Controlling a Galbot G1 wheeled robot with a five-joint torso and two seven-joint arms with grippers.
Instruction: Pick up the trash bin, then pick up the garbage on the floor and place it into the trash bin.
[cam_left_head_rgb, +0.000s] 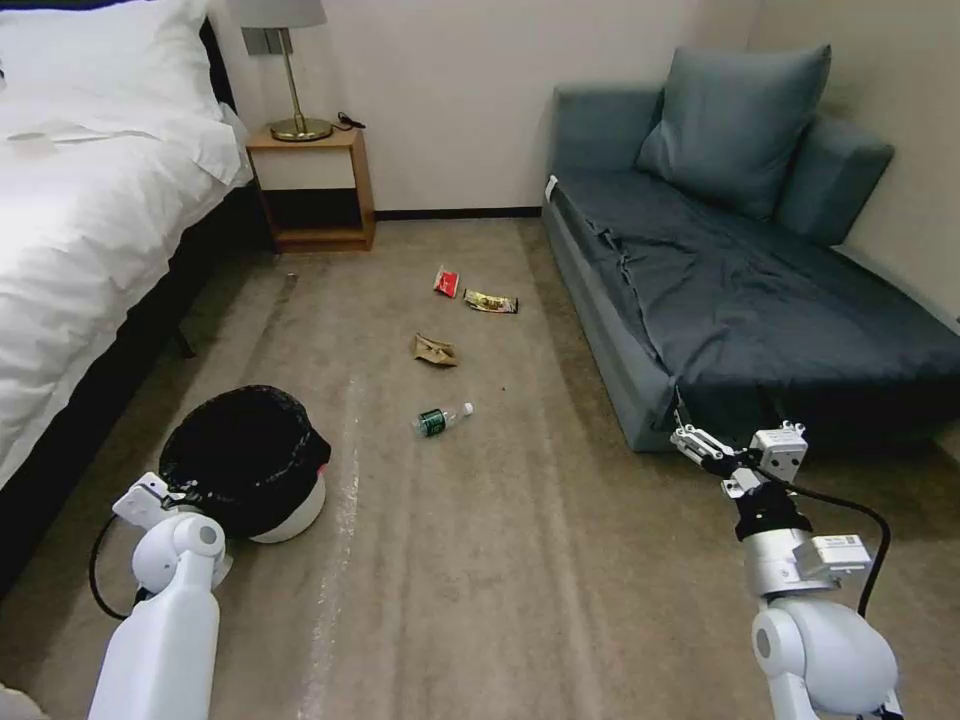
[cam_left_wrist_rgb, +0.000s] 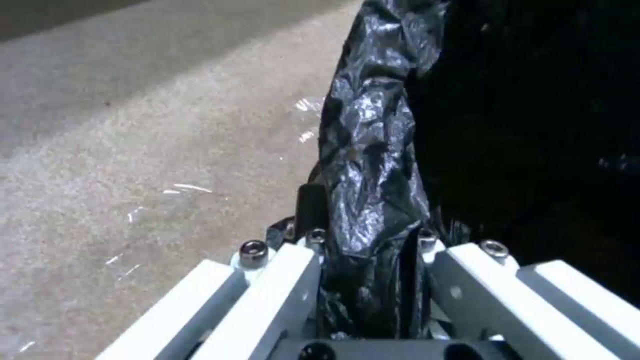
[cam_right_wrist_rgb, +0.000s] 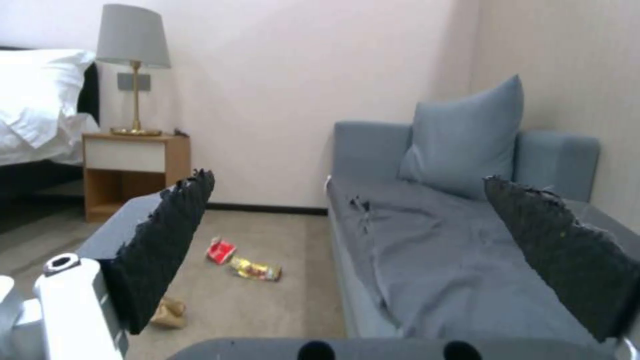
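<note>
Left gripper (cam_left_wrist_rgb: 370, 260) clamps trash bin (cam_left_head_rgb: 262, 470) rim; right gripper (cam_left_head_rgb: 700, 443) wide beside sofa (cam_left_head_rgb: 740, 300).

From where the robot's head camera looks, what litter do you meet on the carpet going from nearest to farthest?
Clear bottle → crumpled brown paper → gold-brown wrapper → red-and-white wrapper.

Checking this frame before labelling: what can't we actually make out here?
- Head view: left gripper hidden behind its own wrist and the trash bin; bin's base contact with the carpet is unclear.
- Left wrist view: the black bag covers the rim, and the bin's inside is too dark to read.
- Right wrist view: the crumpled brown paper is partly hidden by a pad of the open right gripper.
</note>
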